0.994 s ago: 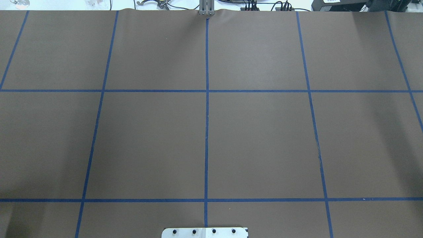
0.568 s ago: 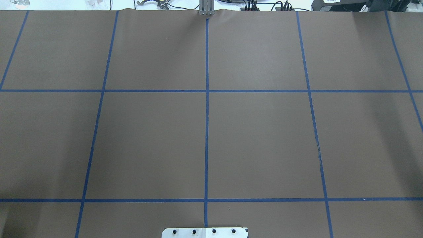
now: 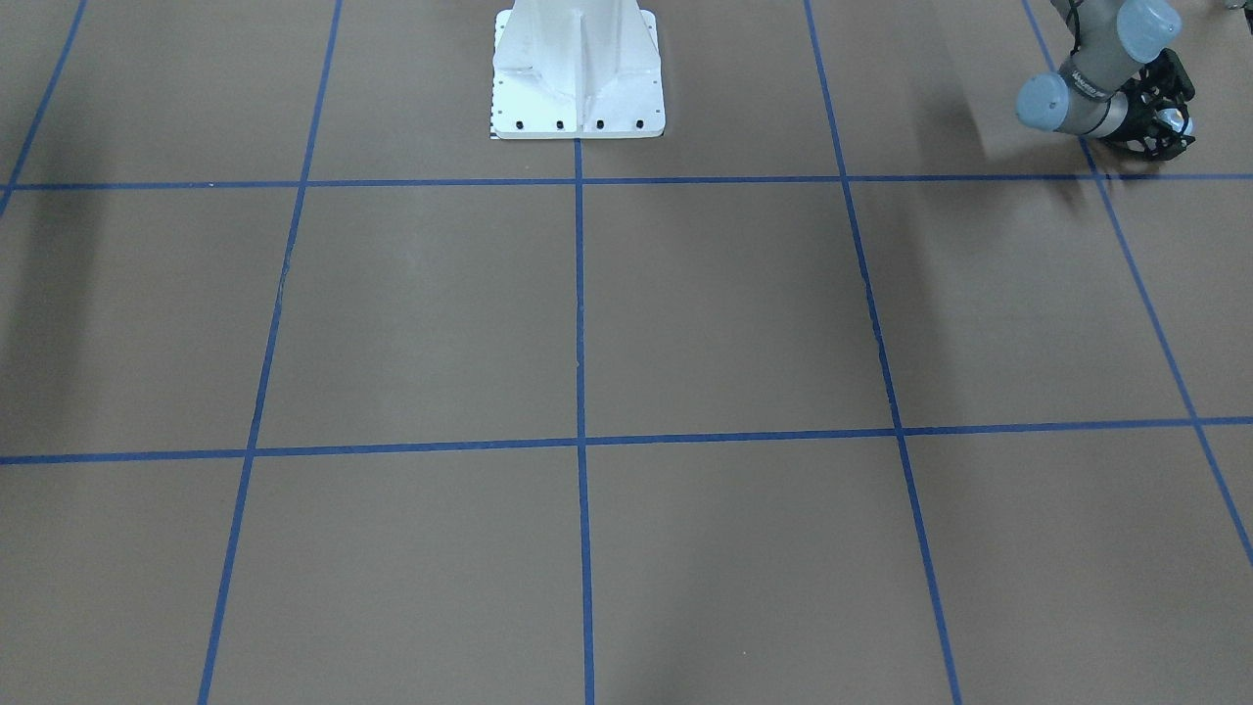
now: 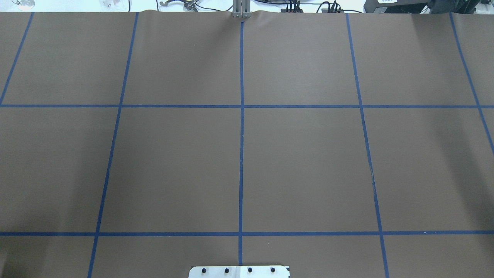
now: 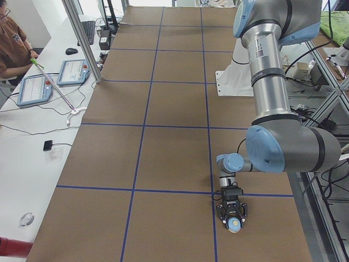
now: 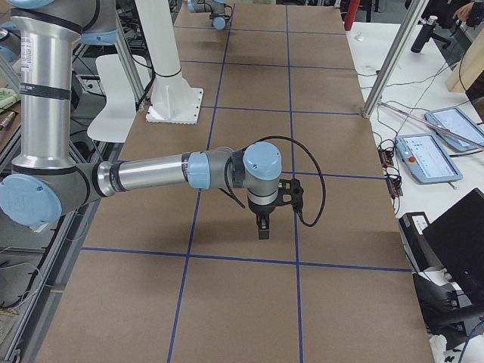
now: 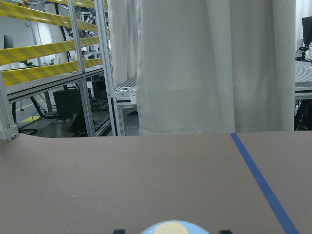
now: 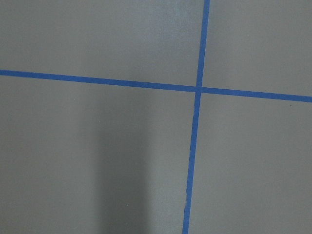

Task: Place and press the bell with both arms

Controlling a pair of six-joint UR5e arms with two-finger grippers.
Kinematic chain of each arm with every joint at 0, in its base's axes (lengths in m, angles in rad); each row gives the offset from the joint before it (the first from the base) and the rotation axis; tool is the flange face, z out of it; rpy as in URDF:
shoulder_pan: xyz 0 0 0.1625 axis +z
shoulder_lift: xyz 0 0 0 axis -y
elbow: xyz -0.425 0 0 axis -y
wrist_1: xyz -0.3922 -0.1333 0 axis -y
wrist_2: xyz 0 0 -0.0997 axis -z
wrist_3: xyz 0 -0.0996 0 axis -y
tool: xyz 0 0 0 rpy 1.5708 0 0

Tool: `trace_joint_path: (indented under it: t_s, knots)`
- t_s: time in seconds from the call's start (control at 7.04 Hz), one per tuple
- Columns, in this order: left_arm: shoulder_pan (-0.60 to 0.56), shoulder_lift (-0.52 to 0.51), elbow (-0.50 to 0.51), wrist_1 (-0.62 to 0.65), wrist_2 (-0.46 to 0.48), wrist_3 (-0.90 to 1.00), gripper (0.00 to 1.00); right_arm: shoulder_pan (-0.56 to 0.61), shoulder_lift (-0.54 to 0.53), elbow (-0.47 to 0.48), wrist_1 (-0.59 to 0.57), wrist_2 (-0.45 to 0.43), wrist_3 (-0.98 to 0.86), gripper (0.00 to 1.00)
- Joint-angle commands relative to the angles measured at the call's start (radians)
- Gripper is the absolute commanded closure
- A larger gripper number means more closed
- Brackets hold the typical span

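The bell (image 5: 235, 224) stands upright, cream button uppermost, near the corner where the worktop's (image 4: 173, 166) left end meets its robot-side edge, just beside a crossing of blue tape lines (image 5: 210, 164). The left gripper (image 5: 234, 220) lies low and level over the worktop, its jaws closed on the sides of the bell; the left wrist view shows the dome between two black fingertips (image 7: 119, 231). Whether the bell's base touches the worktop cannot be told. The left arm (image 5: 270, 82) descends to it from above. The right arm (image 6: 151, 174) reaches out level over the right half of the worktop, the right gripper (image 6: 262, 229) pointing straight down above the brown surface near another tape crossing; the state of its jaws cannot be told. The white pedestal (image 3: 578, 69) stands at the middle of the robot-side edge.
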Motion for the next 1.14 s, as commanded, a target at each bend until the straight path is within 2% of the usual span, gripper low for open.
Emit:
trace_joint_path:
  t_s: [0.0,0.14,0.28,0.57,0.85,0.99]
  knots:
    - [0.001,0.095,-0.155,-0.001,-0.016,0.044,1.00,0.003,0.001,0.000,0.000,-0.001,0.000,0.00]
    - [0.001,0.160,-0.290,0.015,-0.017,0.096,1.00,0.003,0.002,0.000,0.000,-0.003,0.000,0.00]
    - [-0.003,0.179,-0.346,0.022,-0.022,0.153,1.00,0.003,0.002,0.000,0.000,-0.004,0.000,0.00]
    - [-0.028,0.196,-0.468,0.142,-0.028,0.302,1.00,0.002,0.002,-0.002,-0.002,-0.004,0.000,0.00]
    - [-0.145,0.150,-0.570,0.271,-0.017,0.495,1.00,0.002,0.005,-0.005,-0.002,-0.006,0.000,0.00]
    - [-0.202,0.090,-0.572,0.307,-0.011,0.573,1.00,0.002,0.008,-0.006,-0.002,-0.007,0.000,0.00]
